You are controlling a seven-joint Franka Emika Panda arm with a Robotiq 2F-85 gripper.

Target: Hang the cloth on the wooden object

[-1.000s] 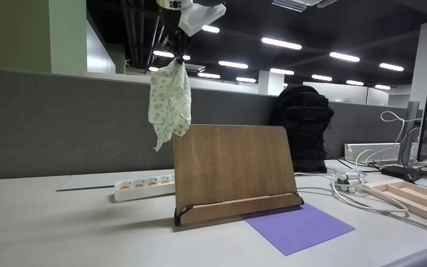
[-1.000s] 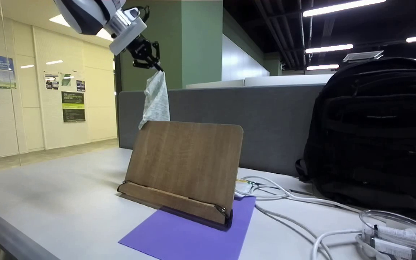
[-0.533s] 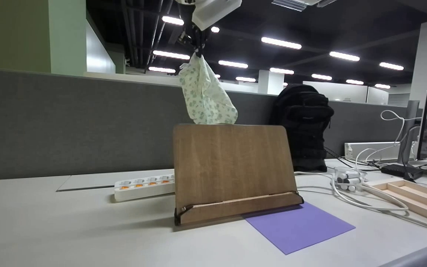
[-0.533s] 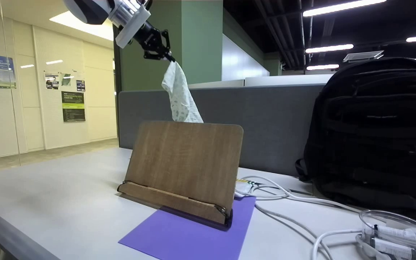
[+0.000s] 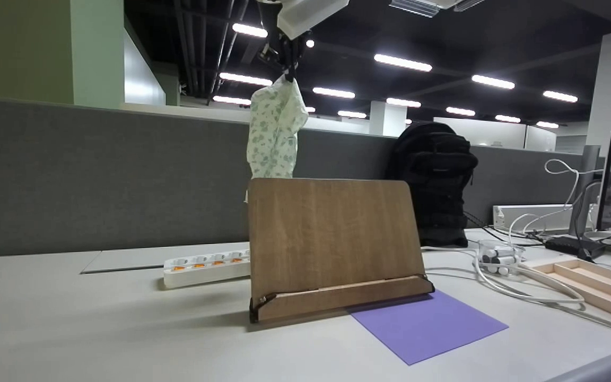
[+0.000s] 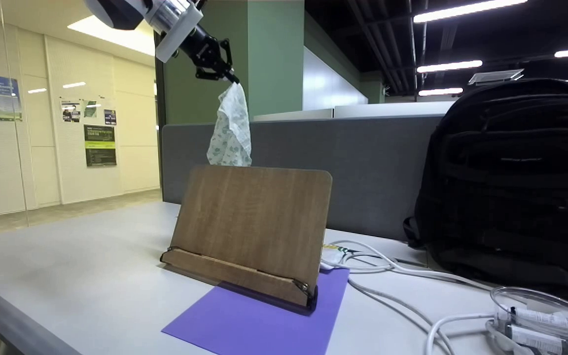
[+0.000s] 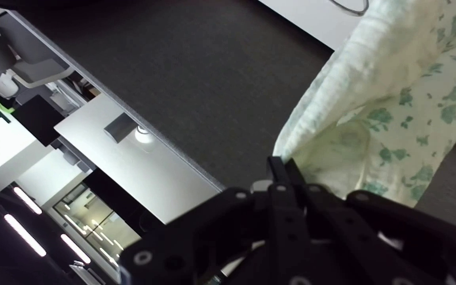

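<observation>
While the tool [image 7: 283, 161] pinches, cloth [image 5: 273, 138] dangling — partly behind wooden stand [image 5: 332, 233]

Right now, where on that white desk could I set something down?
The white desk is barest in front of the power strip, beside the wooden stand. A smaller patch lies between the purple sheet and white cables. Around those cables, the backpack and the wooden tray, it's crowded.

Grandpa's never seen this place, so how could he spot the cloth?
Find the big wooden stand on the desk. Above its top edge, the black tool pinches the cloth. Unlike the brown stand and grey partition, it's pale with little green shapes.
</observation>
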